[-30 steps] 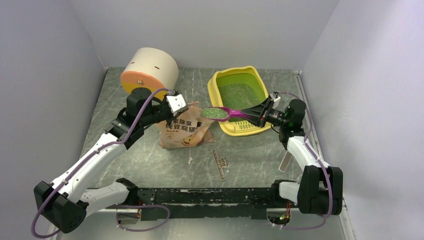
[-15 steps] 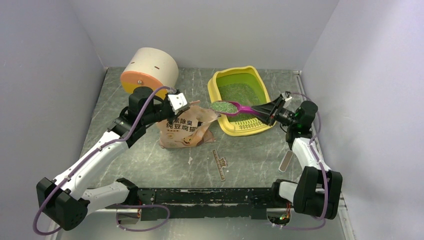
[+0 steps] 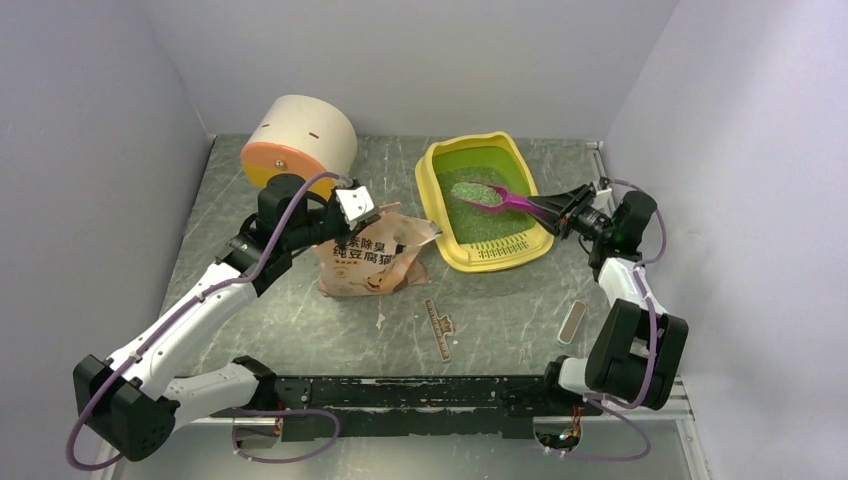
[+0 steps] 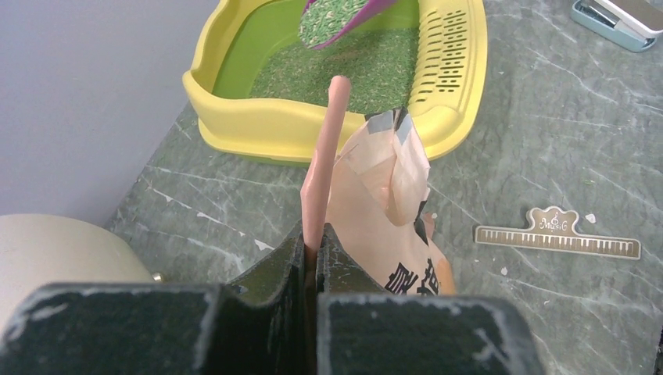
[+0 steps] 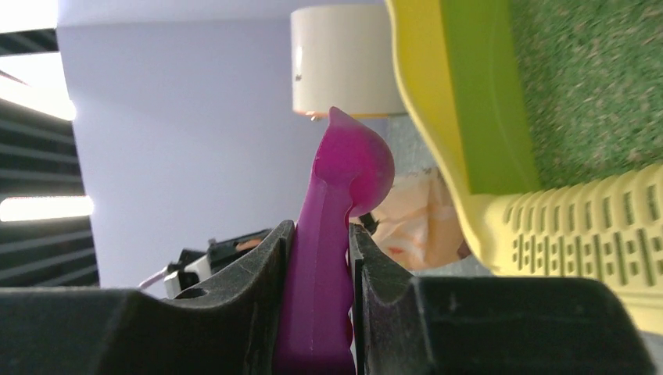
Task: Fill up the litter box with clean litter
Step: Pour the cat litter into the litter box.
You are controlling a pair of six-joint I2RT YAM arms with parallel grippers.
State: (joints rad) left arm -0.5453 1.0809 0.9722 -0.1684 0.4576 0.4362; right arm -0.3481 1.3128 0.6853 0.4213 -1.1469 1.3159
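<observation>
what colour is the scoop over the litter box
Magenta; the scoop shows best in the top external view.

The white-and-black left arm (image 3: pixel 185 318) is slanting from its base at the near left up toward the middle, with its elbow low. Its black two-finger left gripper (image 4: pixel 315 234) is pinching the thin upper edge of a pink printed bag (image 4: pixel 375 226), jaws almost together. The right arm (image 3: pixel 622 283) is standing folded at the right side, forearm pointing left. The right gripper (image 5: pixel 317 242) is clamping a flat magenta plastic scoop handle (image 5: pixel 336 180) between its fingers, and its wrist seems to be rolled sideways.
</observation>
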